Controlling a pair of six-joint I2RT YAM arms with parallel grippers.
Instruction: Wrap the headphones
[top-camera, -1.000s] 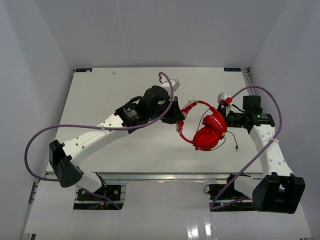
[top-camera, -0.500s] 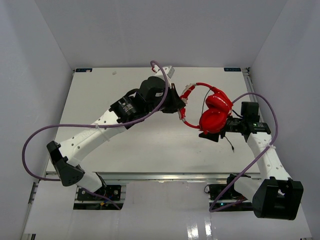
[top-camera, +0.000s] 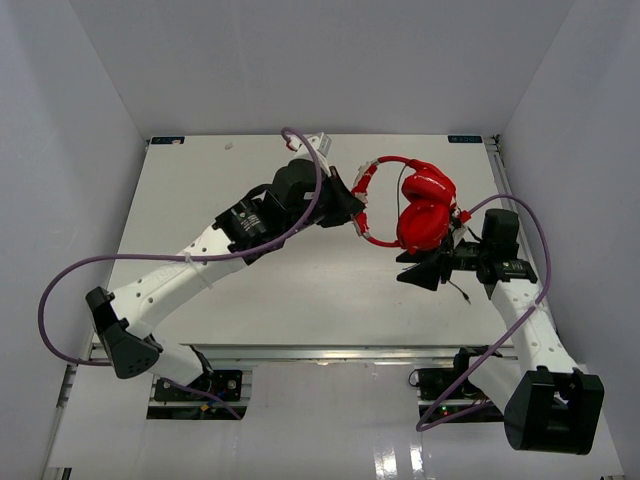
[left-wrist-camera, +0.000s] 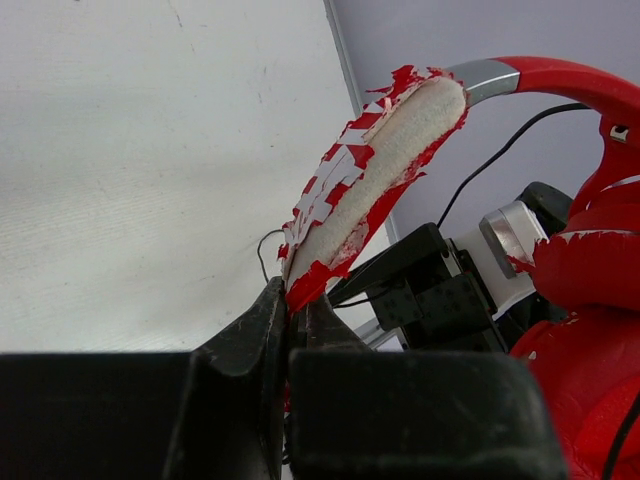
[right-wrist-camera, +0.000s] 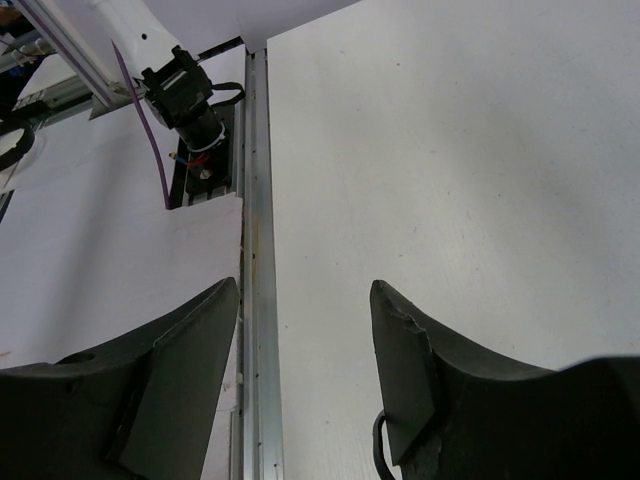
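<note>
The red headphones (top-camera: 425, 208) hang in the air over the right half of the table. My left gripper (top-camera: 356, 211) is shut on the worn, padded headband (left-wrist-camera: 372, 165), its fingertips (left-wrist-camera: 270, 310) pinching the lower end. The two cups (left-wrist-camera: 590, 290) hang stacked at the right. The thin black cable (left-wrist-camera: 500, 148) runs down behind the headband, and its end (top-camera: 464, 293) trails near the right arm. My right gripper (top-camera: 418, 272) sits just below the cups, open and empty (right-wrist-camera: 305, 290), pointing sideways. A bit of black cable (right-wrist-camera: 381, 440) shows by its right finger.
The white table (top-camera: 250, 290) lies below both arms. Its metal front rail (right-wrist-camera: 255, 300) runs under the right gripper, with the left arm's base (right-wrist-camera: 190, 100) beyond it. Purple robot cables (top-camera: 300, 215) loop over the arms. Grey walls close in the sides and back.
My left gripper has lifted the headphones and carried them toward the far side. My right gripper has moved toward the front and now sits under the cups, apart from them.
</note>
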